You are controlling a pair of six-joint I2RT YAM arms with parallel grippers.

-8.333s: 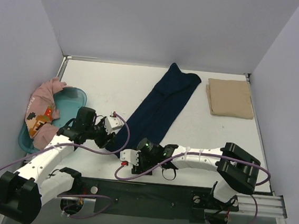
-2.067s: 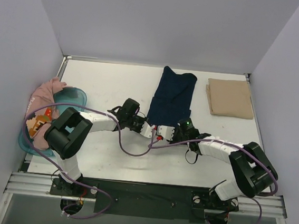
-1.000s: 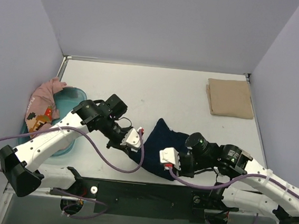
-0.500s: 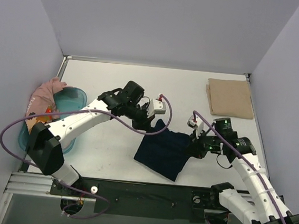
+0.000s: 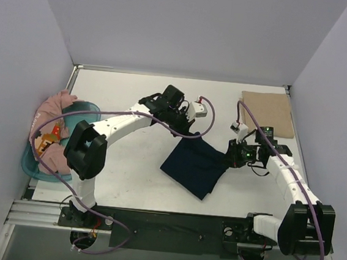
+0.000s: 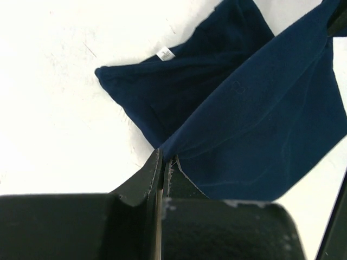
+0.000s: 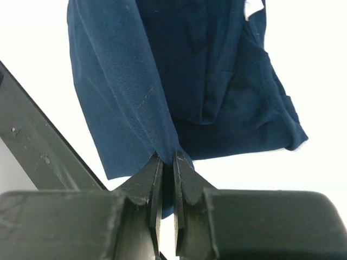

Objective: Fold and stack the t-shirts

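Observation:
The dark navy t-shirt lies folded over in the middle of the table, its far edge lifted. My left gripper is shut on the shirt's far left corner, and my right gripper is shut on its far right corner. In the left wrist view the left gripper pinches the cloth at its fingertips, with a small white label showing on the layer below. The right gripper pinches a fold of navy cloth. The tan-beige t-shirt lies folded at the back right. The pink t-shirt hangs over the tub.
A teal plastic tub stands at the table's left edge with the pink shirt draped in it. Grey walls close the table on the left, back and right. The right arm's cable loops over the near edge of the tan shirt.
Both grippers have carried the navy shirt's held edge farther toward the back of the table, and the whole shirt has slid a little back and right. Both stay shut.

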